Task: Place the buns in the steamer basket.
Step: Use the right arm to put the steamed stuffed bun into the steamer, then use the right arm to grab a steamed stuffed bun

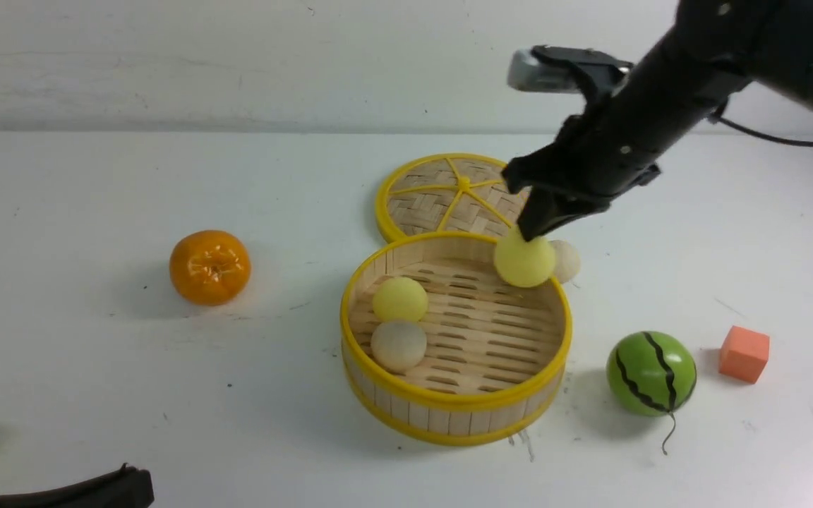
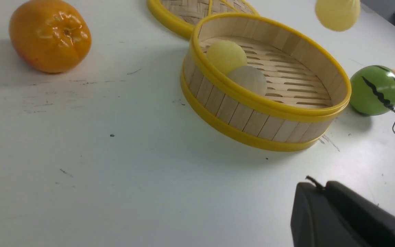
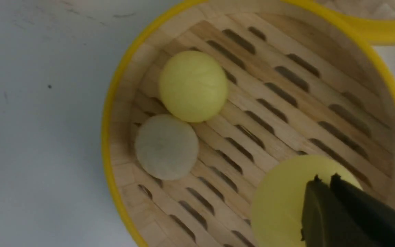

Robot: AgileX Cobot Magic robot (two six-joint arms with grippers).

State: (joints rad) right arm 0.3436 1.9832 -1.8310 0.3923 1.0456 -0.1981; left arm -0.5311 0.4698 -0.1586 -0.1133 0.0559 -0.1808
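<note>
Over the far right rim of the steamer basket (image 1: 449, 418) hangs the lifted yellow bun (image 1: 524, 262). The right claw (image 1: 537, 227) is clamped on its pleated top and holds it clear of the slatted floor. Inside the basket, against the left wall, sit two buns that touch each other: the second yellow bun (image 1: 399, 299) farther back and the off-white bun (image 1: 398, 346) nearer the front. Outside the basket, just beyond its far right rim, the loose off-white bun (image 1: 569, 259) rests on the desk (image 1: 96, 353), partly hidden behind the lifted one. Behind the basket and close against its far rim, the woven lid (image 1: 428, 201) lies flat. An orange (image 1: 209, 267) sits well to the basket's left, a watermelon ball (image 1: 651, 373) near its right side, and an orange cube (image 1: 744, 353) just beyond the ball. Low over the near left of the desk, the left claw (image 2: 322, 188) has its fingers together and holds nothing.
</note>
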